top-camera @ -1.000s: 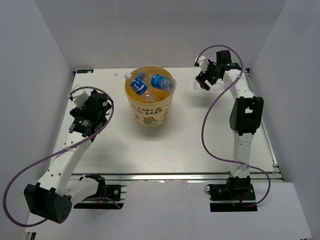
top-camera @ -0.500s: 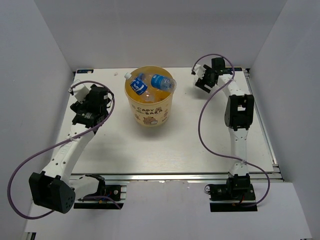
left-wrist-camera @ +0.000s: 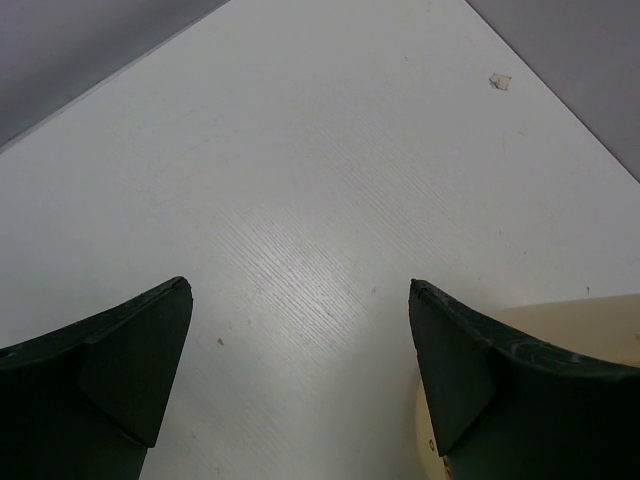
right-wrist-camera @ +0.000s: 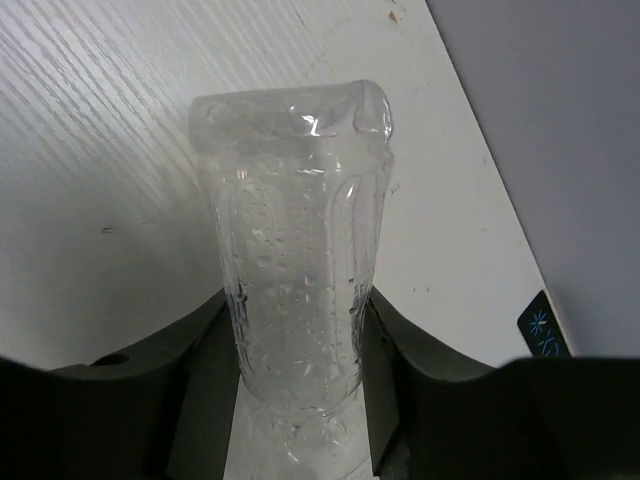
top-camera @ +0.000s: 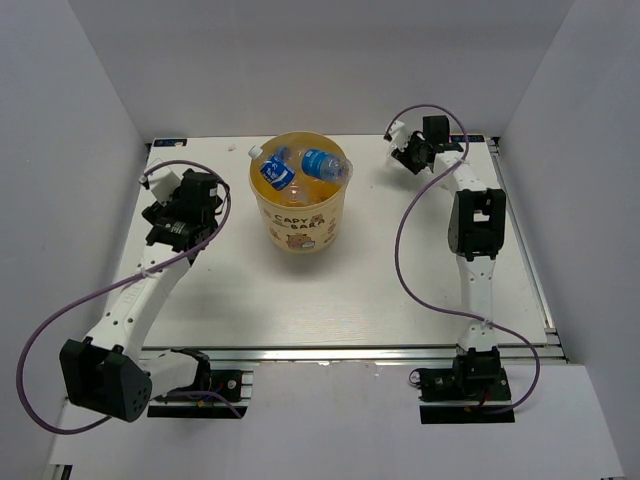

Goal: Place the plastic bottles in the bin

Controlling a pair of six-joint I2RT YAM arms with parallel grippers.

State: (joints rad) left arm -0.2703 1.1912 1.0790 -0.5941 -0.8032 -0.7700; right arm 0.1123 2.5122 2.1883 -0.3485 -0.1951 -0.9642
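The bin [top-camera: 298, 215], a round yellow-orange bucket with cartoon print, stands at the table's back centre. It holds several plastic bottles, among them two with blue labels [top-camera: 278, 172] [top-camera: 322, 163] on top. My right gripper [top-camera: 407, 152] is at the back right of the table, to the right of the bin. In the right wrist view it [right-wrist-camera: 298, 330] is shut on a clear plain bottle [right-wrist-camera: 295, 250], with both fingers pressed against the bottle's sides. My left gripper [top-camera: 166, 232] hangs left of the bin. It [left-wrist-camera: 300, 380] is open over bare table, with nothing between its fingers.
The bin's pale side [left-wrist-camera: 590, 320] shows at the lower right of the left wrist view, just behind the right finger. White walls close the table [top-camera: 350, 290] in on the left, back and right. A metal rail [top-camera: 350, 352] runs along the near edge.
My right gripper has moved down and shut on the clear bottle. My left arm has swung a little toward the back, its gripper still open.
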